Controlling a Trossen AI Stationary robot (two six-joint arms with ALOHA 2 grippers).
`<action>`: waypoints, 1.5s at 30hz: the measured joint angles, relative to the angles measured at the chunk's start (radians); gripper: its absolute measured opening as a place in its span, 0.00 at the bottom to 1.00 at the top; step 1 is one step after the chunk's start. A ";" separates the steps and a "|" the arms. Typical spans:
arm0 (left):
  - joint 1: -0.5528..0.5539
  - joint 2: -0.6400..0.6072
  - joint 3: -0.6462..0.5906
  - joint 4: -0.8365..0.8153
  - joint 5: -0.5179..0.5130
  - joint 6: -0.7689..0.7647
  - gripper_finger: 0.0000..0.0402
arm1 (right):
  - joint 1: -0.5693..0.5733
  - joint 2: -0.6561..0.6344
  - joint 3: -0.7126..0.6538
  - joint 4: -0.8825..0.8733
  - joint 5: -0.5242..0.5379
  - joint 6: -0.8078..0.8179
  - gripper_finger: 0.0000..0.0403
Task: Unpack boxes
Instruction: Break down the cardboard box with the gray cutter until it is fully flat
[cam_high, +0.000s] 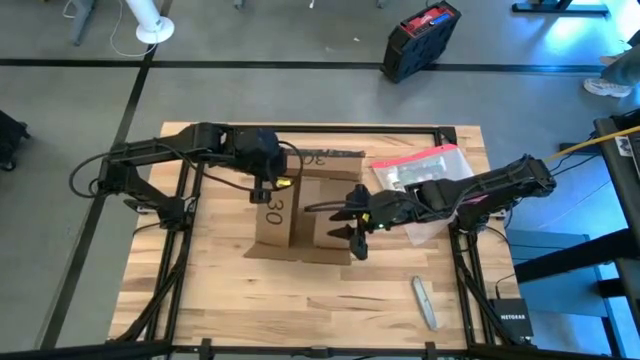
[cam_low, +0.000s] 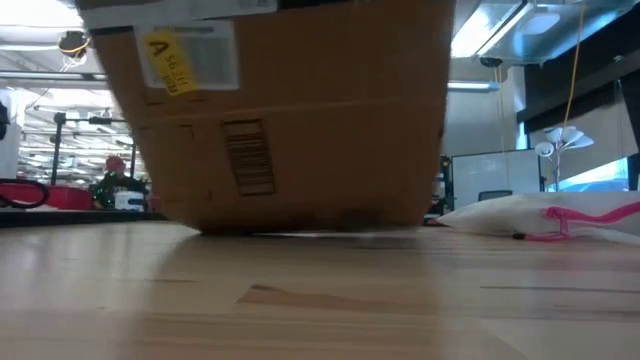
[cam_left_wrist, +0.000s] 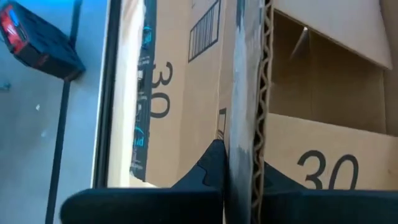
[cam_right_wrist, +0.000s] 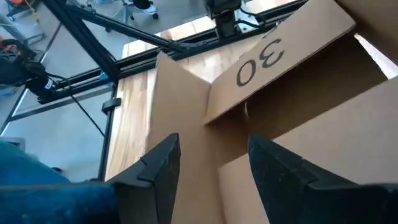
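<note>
Left hand (cam_high: 268, 186): clamped shut on a flap of the brown corrugated cardboard box (cam_high: 300, 215).
Right hand (cam_high: 352, 228): parted partway over the box's opposite flap.

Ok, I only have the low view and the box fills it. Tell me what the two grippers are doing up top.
Observer: The left gripper is shut on a flap of the cardboard box; its wrist view shows the corrugated edge pinched between the fingers.
Operator: Now the right one.
Observer: The right gripper hangs over the box's open top on the right side, fingers apart, holding nothing.
Operator: Give me the box's contents.
Observer: Cannot tell; the wrist views show only bare cardboard walls and flaps printed "30".
Operator: Name what else is on the table.
Observer: A clear pouch with a red edge lies under the right arm, and a small grey tool lies near the front right.
</note>
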 joint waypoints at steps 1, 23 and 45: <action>0.000 0.000 0.000 0.016 0.000 0.000 0.00 | 0.000 0.003 0.000 0.000 0.002 0.000 0.44; -0.008 0.000 0.000 0.157 0.093 -0.129 0.00 | -0.027 0.201 0.000 0.073 0.343 0.181 0.44; 0.002 -0.007 0.000 0.214 0.292 -0.224 0.00 | -0.060 0.246 0.000 0.174 0.282 0.114 0.38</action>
